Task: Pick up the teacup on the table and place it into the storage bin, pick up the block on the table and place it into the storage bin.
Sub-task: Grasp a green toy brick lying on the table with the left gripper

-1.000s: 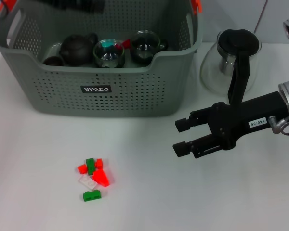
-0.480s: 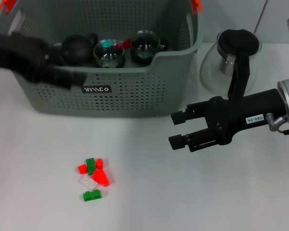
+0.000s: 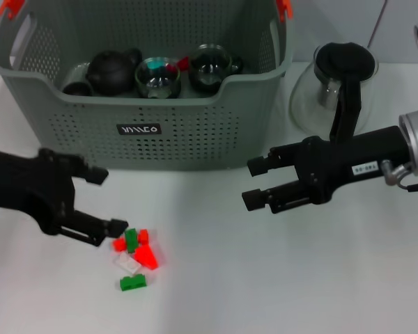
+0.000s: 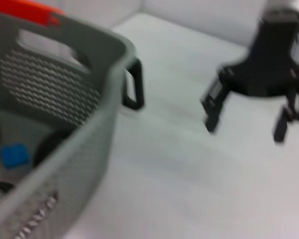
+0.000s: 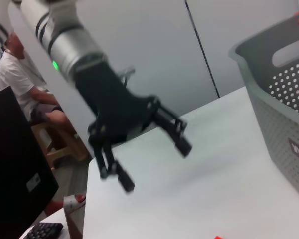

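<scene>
Currently the left gripper hangs wide open and empty just beside the blocks near the table's front edge, apparently lining up a grasp. Right gripper, open and empty, waits beside the storage bin.

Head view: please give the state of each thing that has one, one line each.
Left gripper: open, beside the blocks.
Right gripper: open, empty, above the table.
Bin: upright, holds cups and a dark teapot.
Blocks: loose on the table.
Glass pot: upright, lid on.
</scene>
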Controlling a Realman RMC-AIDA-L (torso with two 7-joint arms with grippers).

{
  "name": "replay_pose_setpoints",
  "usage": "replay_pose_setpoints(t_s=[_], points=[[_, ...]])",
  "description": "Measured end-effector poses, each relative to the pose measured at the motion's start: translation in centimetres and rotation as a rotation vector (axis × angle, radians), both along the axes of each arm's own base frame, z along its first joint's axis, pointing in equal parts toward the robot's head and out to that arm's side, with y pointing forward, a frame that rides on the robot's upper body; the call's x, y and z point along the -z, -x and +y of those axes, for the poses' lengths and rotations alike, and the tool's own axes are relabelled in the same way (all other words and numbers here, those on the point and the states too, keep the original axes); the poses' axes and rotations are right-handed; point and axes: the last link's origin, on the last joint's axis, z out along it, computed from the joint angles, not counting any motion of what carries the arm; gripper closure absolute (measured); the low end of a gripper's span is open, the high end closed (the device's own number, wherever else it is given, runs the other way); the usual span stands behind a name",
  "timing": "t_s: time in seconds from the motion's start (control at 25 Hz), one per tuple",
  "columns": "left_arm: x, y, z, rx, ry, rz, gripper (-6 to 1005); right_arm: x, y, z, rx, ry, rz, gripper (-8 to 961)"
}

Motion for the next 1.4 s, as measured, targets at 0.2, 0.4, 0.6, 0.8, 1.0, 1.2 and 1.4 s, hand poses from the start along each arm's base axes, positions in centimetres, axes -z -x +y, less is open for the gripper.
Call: replay_pose_setpoints(t_s=[0.2, 0.4, 0.6, 0.8, 1.0, 1.2, 1.4], points=[[2.5, 1.0, 0.6, -0.031, 0.072, 0.059, 47, 0.7, 0.3, 0.1, 0.012, 0.012, 0.002, 129], [4.5, 1.9, 1.7, -0.038, 0.121, 0.086, 47, 1.2, 0.5, 0.1, 0.022, 0.024, -0.001, 128], [5.1, 2.3, 2.5, -0.035, 0.131, 0.125, 47, 1.1, 0.6, 0.2, 0.034, 0.031, -0.004, 128], [5.2, 2.7, 3.0, -0.036, 0.117, 0.169, 48, 0.9, 0.6, 0.3, 0.036, 0.029, -0.007, 128], [5.2, 3.2, 3.3, -0.04, 0.103, 0.197, 48, 0.7, 0.6, 0.4, 0.034, 0.026, -0.008, 129], [5.2, 3.4, 3.3, -0.043, 0.103, 0.206, 48, 0.6, 0.7, 0.5, 0.031, 0.02, -0.007, 129], [5.5, 3.5, 3.5, -0.046, 0.086, 0.222, 48, 0.6, 0.8, 0.6, 0.031, 0.016, -0.008, 128]])
